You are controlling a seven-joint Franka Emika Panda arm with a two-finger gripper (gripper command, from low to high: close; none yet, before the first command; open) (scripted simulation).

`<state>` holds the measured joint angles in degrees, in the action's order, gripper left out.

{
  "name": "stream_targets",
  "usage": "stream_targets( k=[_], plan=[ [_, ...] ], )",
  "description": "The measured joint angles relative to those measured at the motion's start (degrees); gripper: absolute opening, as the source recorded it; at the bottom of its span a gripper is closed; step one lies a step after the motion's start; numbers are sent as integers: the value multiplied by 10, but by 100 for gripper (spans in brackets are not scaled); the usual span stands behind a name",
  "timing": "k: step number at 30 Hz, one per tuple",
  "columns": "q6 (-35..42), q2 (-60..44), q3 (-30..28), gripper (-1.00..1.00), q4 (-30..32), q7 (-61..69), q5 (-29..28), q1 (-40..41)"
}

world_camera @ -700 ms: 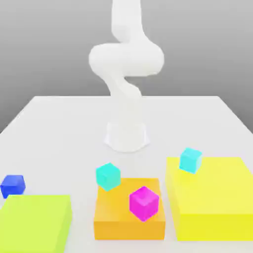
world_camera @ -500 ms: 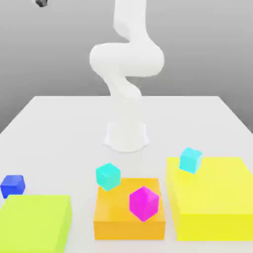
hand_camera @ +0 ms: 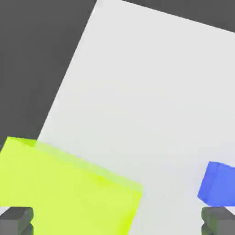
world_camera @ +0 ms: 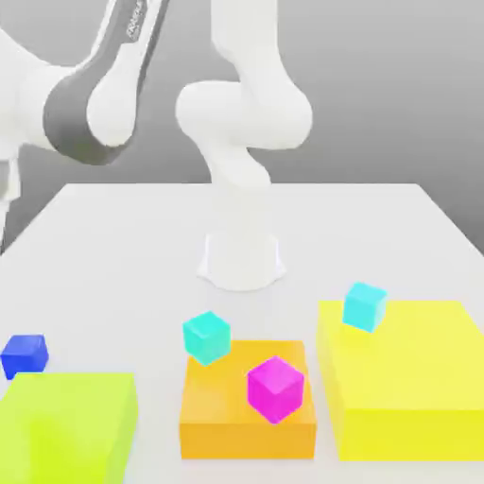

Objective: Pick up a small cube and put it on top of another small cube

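Royal blue and glossy, the small cube [world_camera: 25, 356] sits on the white table [world_camera: 151, 246] at the exterior view's far left, just behind the lime-green block [world_camera: 71, 416], as we see the gripper [hand_camera: 117, 221] with its fingers spread wide and nothing between them. We find the light cyan cube [world_camera: 364, 307], tilted, at the yellow block [world_camera: 406, 359] on the exterior view's right, while a turquoise cube [world_camera: 207, 337] and a magenta cube [world_camera: 276, 389] appear by the orange block [world_camera: 248, 440].
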<state>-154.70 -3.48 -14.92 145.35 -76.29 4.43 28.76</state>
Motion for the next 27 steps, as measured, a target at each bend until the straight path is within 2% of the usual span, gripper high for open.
stream_targets(
  k=[4,8,9,16,21,24,27],
  plan=[
    [-42,-86,-5,0,14,-10,49,33],
    [-104,-169,42,0,0,21,98,75],
    [-117,-186,53,-100,-3,28,107,85],
    [-119,-188,56,-100,-4,28,107,88],
    [-50,-98,12,-100,16,-18,46,56],
    [-9,-34,43,-100,35,-69,35,10],
    [29,30,92,-100,55,-123,39,-83]
  ],
)
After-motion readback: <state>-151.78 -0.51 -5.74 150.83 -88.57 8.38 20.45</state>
